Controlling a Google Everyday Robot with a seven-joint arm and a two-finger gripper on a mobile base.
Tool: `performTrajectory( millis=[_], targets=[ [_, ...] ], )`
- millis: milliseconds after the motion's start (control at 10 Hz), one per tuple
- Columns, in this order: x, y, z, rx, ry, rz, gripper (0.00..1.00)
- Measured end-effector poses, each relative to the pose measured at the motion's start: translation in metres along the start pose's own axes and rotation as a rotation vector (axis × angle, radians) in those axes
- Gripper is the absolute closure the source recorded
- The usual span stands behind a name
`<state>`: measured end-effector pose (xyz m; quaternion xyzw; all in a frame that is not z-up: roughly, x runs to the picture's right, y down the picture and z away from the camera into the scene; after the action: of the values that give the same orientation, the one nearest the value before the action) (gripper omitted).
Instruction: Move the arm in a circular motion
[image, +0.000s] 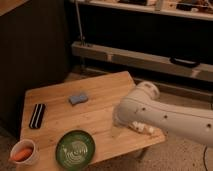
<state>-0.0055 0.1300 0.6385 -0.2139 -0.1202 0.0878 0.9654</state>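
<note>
The arm, thick, white and tubular with small dark dots along it, reaches in from the right and hangs low over the right half of the wooden table. Its rounded joint sits near the table's right edge, and its blunt left end stops short of the table's middle. The gripper is hidden behind the arm's bulk, somewhere low over the right side of the table, so whether it is apart, together or clamped on anything cannot be told.

A pale, lumpy object lies at the right edge, partly covered by the arm. A small blue-grey pad lies toward the back of the table, left of the arm and apart from it. A black oblong item lies near the left edge. A green plate sits at the front edge, and a white cup holding something orange stands at the front left corner.
</note>
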Motion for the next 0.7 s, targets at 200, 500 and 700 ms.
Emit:
performTrajectory(
  millis=[200,500,700],
  targets=[
    [-0.057,-0.004,0.0,0.008,-0.043,-0.103,0.2],
    [-0.146,-0.02,-0.001,0.018,-0.089,-0.258,0.2],
    [-0.187,-0.042,0.004,0.013,-0.099,-0.336,0.2]
  ],
)
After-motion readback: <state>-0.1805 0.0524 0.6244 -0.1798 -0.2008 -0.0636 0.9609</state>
